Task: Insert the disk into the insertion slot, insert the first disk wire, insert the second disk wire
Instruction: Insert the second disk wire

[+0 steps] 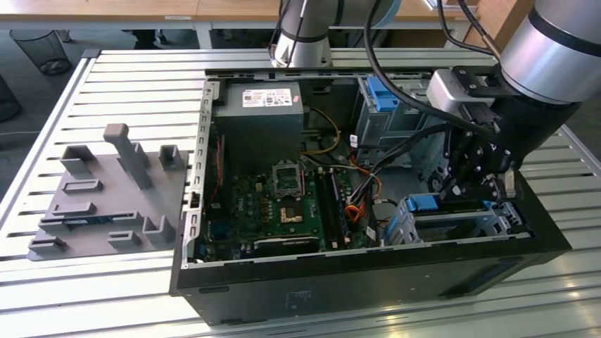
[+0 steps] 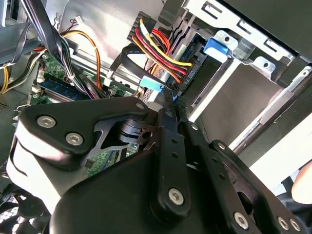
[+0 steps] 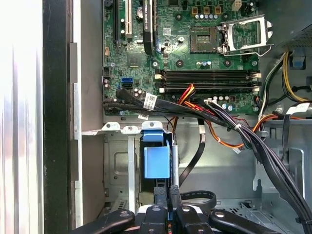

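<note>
The disk's blue frame stands inside the insertion slot, a low silver cage at the case's front corner. The exterior view shows the same blue frame in the insertion slot. My gripper reaches down right behind the blue frame, its fingers pressed together on the end of a black disk wire. That wire loops up toward the motherboard. In the second wrist view the gripper tips sit beside a light-blue connector. The exterior view has the gripper low over the cage.
A thick bundle of black, red and orange cables crosses just above the cage. The motherboard and power supply fill the case's left. A taller grey cage with a blue latch stands behind. A grey fixture plate lies outside.
</note>
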You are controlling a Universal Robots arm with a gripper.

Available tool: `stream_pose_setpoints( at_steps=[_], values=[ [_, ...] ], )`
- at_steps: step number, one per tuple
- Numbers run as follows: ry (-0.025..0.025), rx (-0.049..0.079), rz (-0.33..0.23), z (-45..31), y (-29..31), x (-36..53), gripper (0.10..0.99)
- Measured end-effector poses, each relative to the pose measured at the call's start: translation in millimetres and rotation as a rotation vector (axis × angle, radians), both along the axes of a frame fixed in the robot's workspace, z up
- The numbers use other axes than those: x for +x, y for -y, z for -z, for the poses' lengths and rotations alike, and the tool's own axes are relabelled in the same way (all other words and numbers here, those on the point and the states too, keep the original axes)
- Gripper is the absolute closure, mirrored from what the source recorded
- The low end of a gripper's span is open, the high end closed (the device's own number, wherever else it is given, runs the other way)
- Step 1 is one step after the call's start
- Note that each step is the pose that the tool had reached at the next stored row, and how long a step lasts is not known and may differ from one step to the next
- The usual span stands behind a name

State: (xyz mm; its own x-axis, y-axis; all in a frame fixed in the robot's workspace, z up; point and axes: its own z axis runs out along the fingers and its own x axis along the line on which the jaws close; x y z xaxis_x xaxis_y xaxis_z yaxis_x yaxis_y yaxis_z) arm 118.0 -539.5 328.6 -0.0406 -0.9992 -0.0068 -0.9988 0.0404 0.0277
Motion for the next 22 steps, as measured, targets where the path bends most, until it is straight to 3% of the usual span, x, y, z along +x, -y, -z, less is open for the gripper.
stream_pose_setpoints(
  at_steps=[7, 8, 19, 21, 22],
  values=[
    [0.0, 0.001, 0.0, 0.3, 0.1, 0.0, 0.929],
    [0.0, 0.001, 0.0, 0.1, 0.1, 0.0, 0.863],
    [-0.0001, 0.001, 0.0, -9.8, 0.1, 0.0, 0.863],
    [-0.0001, 0.001, 0.0, -11.0, 0.1, 0.0, 0.878],
    [-0.0002, 0.001, 0.0, -11.6, 0.1, 0.0, 0.941]
  ],
)
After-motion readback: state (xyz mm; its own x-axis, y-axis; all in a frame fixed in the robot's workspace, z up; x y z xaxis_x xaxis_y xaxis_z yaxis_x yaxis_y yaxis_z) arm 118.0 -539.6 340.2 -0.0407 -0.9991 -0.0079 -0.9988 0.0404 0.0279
